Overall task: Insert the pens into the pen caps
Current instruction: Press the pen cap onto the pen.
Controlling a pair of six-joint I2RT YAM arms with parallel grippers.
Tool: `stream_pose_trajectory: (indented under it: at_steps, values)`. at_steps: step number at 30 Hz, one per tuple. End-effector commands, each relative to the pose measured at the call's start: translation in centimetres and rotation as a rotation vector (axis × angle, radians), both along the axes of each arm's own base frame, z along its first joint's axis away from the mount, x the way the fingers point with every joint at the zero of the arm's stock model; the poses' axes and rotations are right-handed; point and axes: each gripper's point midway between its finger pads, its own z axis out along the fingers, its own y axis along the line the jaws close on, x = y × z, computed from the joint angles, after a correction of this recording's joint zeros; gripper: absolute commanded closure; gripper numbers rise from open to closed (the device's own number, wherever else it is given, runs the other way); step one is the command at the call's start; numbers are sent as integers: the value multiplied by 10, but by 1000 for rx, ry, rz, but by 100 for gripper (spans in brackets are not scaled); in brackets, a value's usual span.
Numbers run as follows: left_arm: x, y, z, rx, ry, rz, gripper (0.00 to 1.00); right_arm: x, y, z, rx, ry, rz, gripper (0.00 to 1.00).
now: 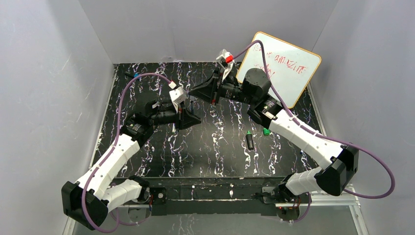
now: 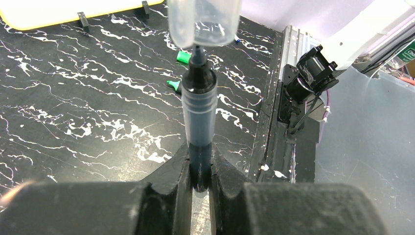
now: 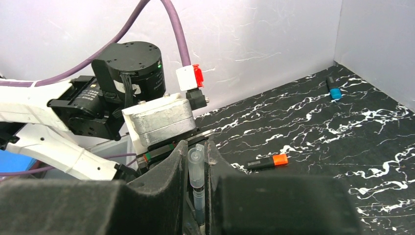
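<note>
Table (image 1: 147,156): black with white marble veining. Whiteboard (image 1: 288,73): white, yellow-orange edge, red scribble. Walls (image 1: 49,73): pale grey. Arms (image 1: 298,132): white shells, black joints. Cables (image 1: 372,191): purple. Wrist plug (image 3: 191,77): white and red. Left gripper (image 2: 199,171) black, its pen (image 2: 199,112) black with a smoky translucent barrel. Right gripper (image 3: 197,186) black, its clear cap (image 2: 204,22) colourless. Loose: green cap (image 2: 183,57), green-tipped marker (image 1: 249,141) black, orange-capped marker (image 3: 268,161) black, blue-capped pen (image 3: 334,90) dark.
</note>
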Motion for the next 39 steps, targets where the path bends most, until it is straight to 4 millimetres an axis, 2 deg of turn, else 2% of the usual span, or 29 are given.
stream_pose_trajectory:
  at_steps: [1, 27, 39]
  values:
    - [-4, -2, 23, -31, -55, -19, 100, -10, -6, 30, 71, -50, 30, 99]
    - [-5, -1, 26, -35, -62, -22, 100, -3, -1, -11, 6, 20, 18, 99]
    - [-5, -1, 29, -39, -67, -22, 100, 0, 1, -21, -64, 4, 21, 99]
